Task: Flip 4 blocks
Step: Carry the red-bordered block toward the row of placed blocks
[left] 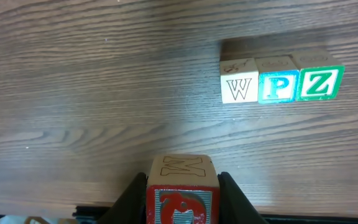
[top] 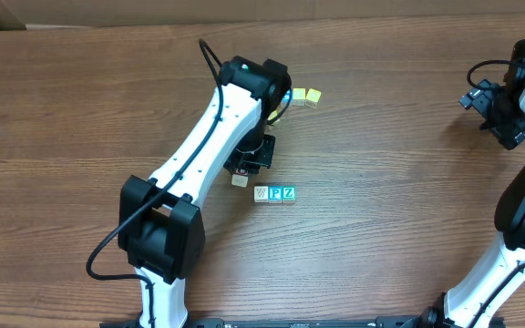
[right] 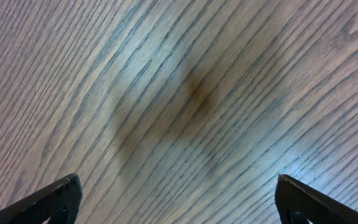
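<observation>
Near table centre, the left gripper [top: 244, 171] is clenched on a red-faced block [left: 182, 180], one finger on each side. At four o'clock from it, the W block [left: 239, 89], P block [left: 278, 87] and Z block [left: 319, 83] stand touching in a row. Two yellow cubes [top: 306, 96] sit at one o'clock. The right gripper [right: 179, 205], at two o'clock, hangs spread wide over bare table [right: 185, 93], grasping nothing.

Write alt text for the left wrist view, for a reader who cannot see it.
The left tool grips a wooden block with a red picture face, at bottom centre. On the wood-grain table, upper right, three blocks sit touching in a row: W block, blue P block, green Z block.
</observation>
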